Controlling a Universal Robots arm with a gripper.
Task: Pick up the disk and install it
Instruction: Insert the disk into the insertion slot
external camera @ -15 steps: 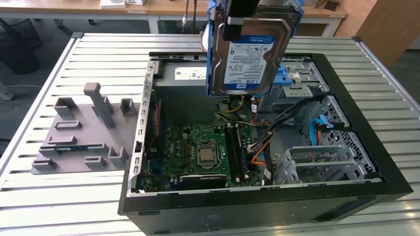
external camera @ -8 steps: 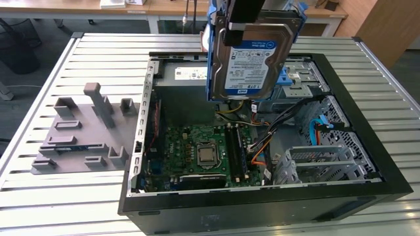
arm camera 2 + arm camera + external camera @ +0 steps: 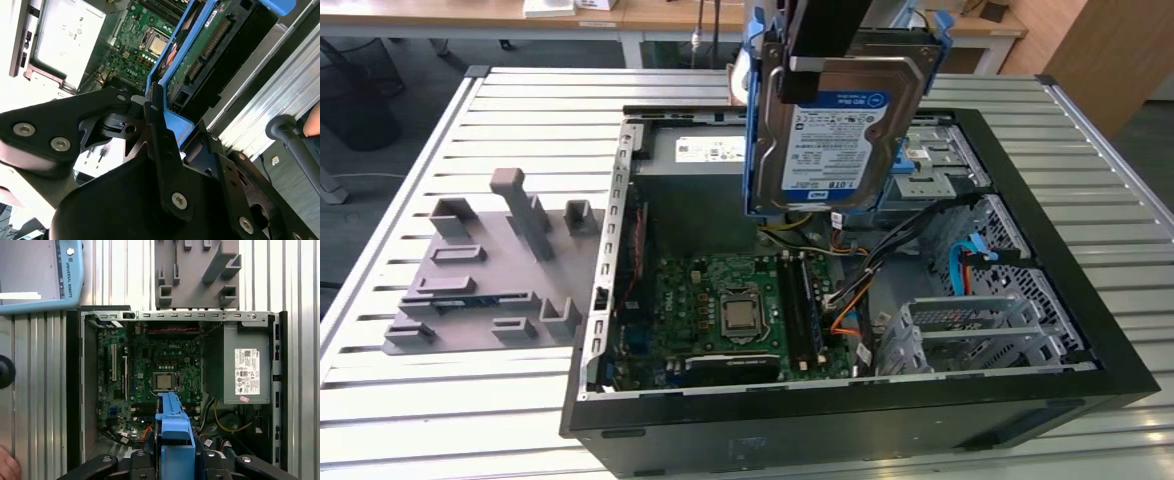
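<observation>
My gripper [image 3: 838, 62] is shut on the top edge of the disk [image 3: 834, 140]. The disk is a silver drive with a white-and-blue label in a blue carrier. It hangs upright above the back of the open computer case [image 3: 1087, 300], clear of the parts inside. In the first wrist view the carrier's blue edge [image 3: 175, 432] sticks out between the black fingers [image 3: 142, 460], over the motherboard [image 3: 160, 370]. In the second wrist view the disk's green circuit board [image 3: 200, 47] and blue frame [image 3: 175, 127] sit clamped in the jaws.
Inside the case are a grey power supply [image 3: 240, 365], loose cables [image 3: 867, 270] and a metal drive cage [image 3: 987, 330] at the exterior view's right. A grey fixture [image 3: 494, 260] lies on the slatted table [image 3: 454, 400] beside the case. A person's hand [image 3: 7, 467] is near the table.
</observation>
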